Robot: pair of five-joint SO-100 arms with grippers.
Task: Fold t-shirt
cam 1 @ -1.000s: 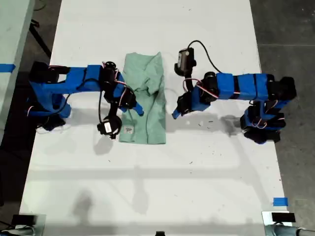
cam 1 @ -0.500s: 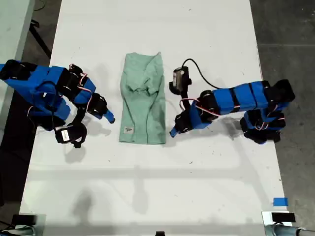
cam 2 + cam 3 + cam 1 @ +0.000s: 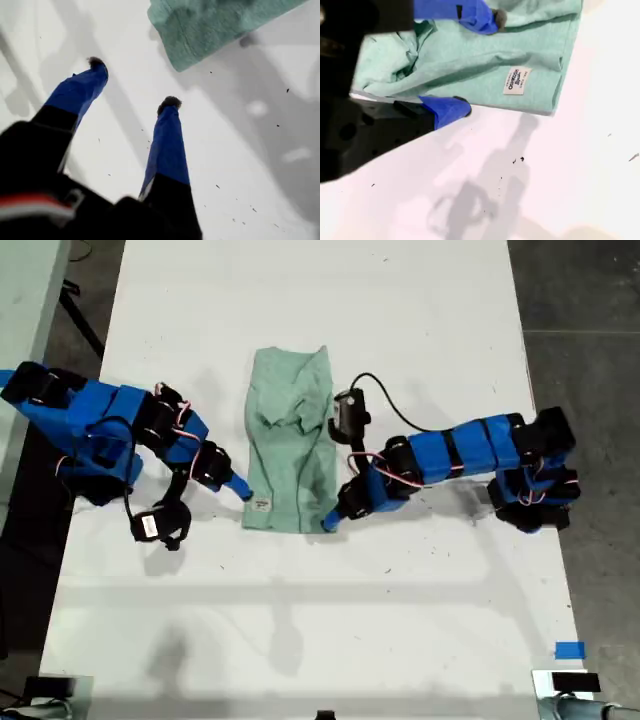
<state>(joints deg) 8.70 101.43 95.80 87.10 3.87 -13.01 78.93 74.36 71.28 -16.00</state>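
Note:
The pale mint-green t-shirt (image 3: pixel 290 440) lies folded into a narrow upright strip at the middle of the white table (image 3: pixel 320 610), wrinkled near its top. A white label (image 3: pixel 261 505) marks the strip's lower corner on the exterior view's left. My second gripper (image 3: pixel 240 490) stands open at that edge; in the second wrist view one fingertip (image 3: pixel 490 15) is over the t-shirt (image 3: pixel 470 60), the other (image 3: pixel 452 106) at its hem near the label (image 3: pixel 516 81). My first gripper (image 3: pixel 333 521) is open (image 3: pixel 132 82), just short of the t-shirt's other lower corner (image 3: pixel 200 35), holding nothing.
Both blue arms reach over the table, one at each side of the exterior view. A black cable (image 3: pixel 385 400) loops above the arm on that view's right. Blue tape (image 3: pixel 568 650) marks the table's lower right there. Dark floor (image 3: pixel 590 300) lies beyond the table edges.
My second gripper pulled away from the t-shirt, then came back to its label corner. My first gripper moved down and in toward the other lower corner. The t-shirt kept its shape.

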